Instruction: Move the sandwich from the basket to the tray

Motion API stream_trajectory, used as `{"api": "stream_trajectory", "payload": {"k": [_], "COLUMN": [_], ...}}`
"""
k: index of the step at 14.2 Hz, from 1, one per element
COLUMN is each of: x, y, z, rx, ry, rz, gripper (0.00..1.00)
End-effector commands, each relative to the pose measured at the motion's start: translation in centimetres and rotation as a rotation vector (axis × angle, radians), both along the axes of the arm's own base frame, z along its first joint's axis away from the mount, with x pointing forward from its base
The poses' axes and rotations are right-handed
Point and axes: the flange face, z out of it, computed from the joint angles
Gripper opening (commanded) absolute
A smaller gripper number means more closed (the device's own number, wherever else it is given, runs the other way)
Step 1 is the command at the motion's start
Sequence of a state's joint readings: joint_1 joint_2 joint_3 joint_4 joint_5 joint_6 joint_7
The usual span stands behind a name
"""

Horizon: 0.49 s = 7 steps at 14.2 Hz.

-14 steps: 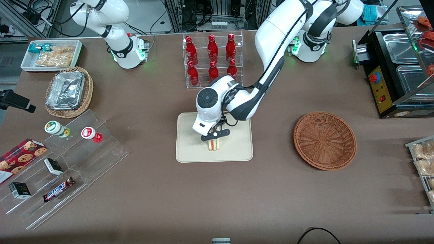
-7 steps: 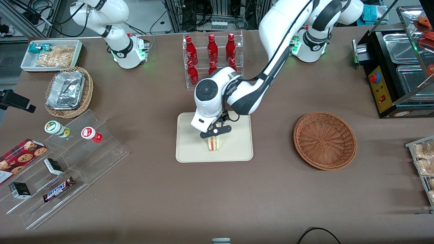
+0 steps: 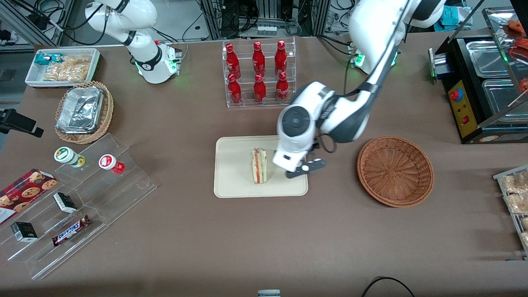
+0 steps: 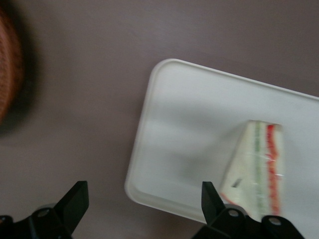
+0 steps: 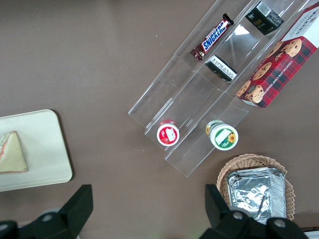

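Observation:
The sandwich [image 3: 259,166], a pale wedge with red and green filling, rests on the cream tray [image 3: 233,181] with nothing holding it. It also shows in the left wrist view as sandwich [image 4: 256,167] on tray [image 4: 184,124], and in the right wrist view as sandwich [image 5: 12,152] on tray [image 5: 42,149]. My gripper [image 3: 306,169] hangs open and empty above the tray's edge nearest the basket, beside the sandwich. In the wrist view the gripper [image 4: 143,193] straddles a tray corner. The reddish-brown basket [image 3: 395,170] sits empty toward the working arm's end; its rim is the basket [image 4: 7,64].
A clear rack of red bottles [image 3: 258,74] stands farther from the camera than the tray. A tan wicker basket with a foil container [image 3: 84,111], a white snack bin [image 3: 62,66] and an acrylic stepped shelf [image 3: 82,198] lie toward the parked arm's end. A black appliance [image 3: 482,82] stands past the basket.
My gripper has opened and let go of the sandwich, then swung away from it toward the basket. The sandwich stays on the tray.

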<state>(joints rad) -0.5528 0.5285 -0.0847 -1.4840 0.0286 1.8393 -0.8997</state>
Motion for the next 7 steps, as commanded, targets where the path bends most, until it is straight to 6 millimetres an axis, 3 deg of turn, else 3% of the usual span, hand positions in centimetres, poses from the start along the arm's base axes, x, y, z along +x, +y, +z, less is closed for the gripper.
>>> {"api": "stream_trajectory", "payload": {"k": [1, 7], "x": [-1.6, -2.7], "y": [6.6, 19.0], "z": [2.8, 7.0], "rx": [-0.006, -0.035], "ry": [0.024, 0.100], "rz": [-0.060, -0.171], "gripper": [1.00, 1.00]}}
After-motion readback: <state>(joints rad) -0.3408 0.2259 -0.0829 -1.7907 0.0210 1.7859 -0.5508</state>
